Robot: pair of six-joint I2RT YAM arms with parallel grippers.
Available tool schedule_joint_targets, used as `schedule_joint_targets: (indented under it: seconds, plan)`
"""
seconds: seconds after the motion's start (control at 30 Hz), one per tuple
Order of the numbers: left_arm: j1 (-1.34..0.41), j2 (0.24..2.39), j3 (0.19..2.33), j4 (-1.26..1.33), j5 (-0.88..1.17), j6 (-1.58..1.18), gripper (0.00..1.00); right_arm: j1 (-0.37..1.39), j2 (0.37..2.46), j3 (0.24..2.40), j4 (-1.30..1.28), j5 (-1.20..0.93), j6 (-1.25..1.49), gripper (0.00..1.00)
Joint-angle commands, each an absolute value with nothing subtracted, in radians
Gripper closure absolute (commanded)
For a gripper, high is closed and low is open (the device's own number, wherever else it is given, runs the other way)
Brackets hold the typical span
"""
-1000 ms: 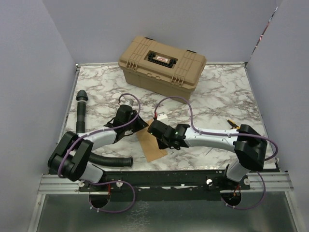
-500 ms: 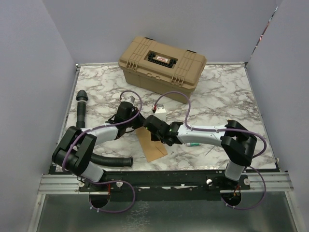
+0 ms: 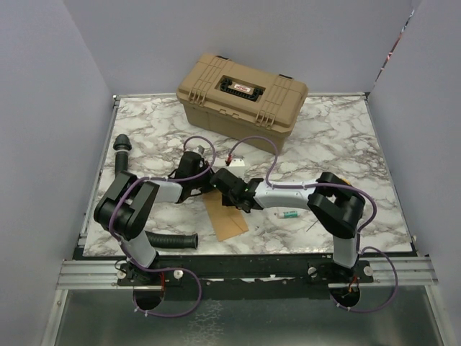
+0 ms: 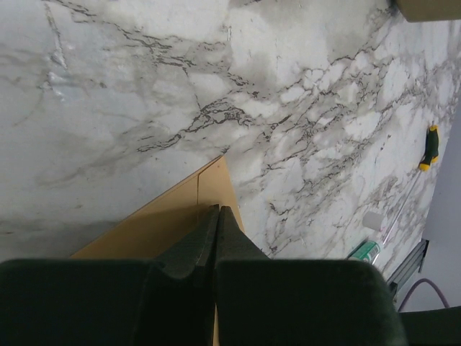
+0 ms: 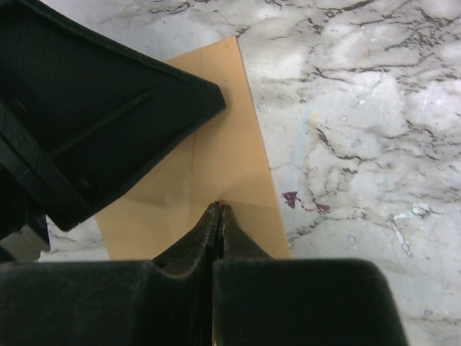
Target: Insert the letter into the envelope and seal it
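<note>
The flat kraft-brown paper envelope (image 3: 227, 220) lies near the front of the marble-patterned desk (image 3: 324, 151), its long axis slanting away from the arms. At its far end, the left gripper (image 4: 217, 210) and right gripper (image 5: 218, 207) are each pressed together, tips at the paper. No separate letter shows. A tan hard case (image 3: 241, 94) stands well behind.

White marble-patterned table (image 3: 346, 151) with grey veins, plain pale lilac-grey walls (image 3: 43, 108) on three sides, aluminium rail (image 3: 94, 272) along near edge
</note>
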State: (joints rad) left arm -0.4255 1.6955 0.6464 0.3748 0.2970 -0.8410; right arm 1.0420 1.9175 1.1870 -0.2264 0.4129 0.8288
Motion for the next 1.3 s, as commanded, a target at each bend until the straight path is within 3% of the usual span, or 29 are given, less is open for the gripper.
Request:
schedule_joint_targets:
  seconds: [0.0,0.47,0.67,1.27]
  plan:
    - [-0.408,1.734,0.61,0.407,0.302,-0.878,1.0,1.04,1.965,1.244,-0.218,0.448,0.775,1.0]
    - [-0.381,1.755,0.511,0.477,0.303,-0.944,1.0,1.037,2.018,1.232,-0.167,0.313,0.659,0.86]
    - [-0.368,1.755,0.51,0.477,0.304,-0.944,1.0,1.044,1.998,1.134,-0.118,0.21,0.599,0.74]
    - [-0.318,1.772,0.512,0.462,0.313,-0.917,1.0,1.15,2.041,1.147,-0.242,0.266,0.524,0.74]
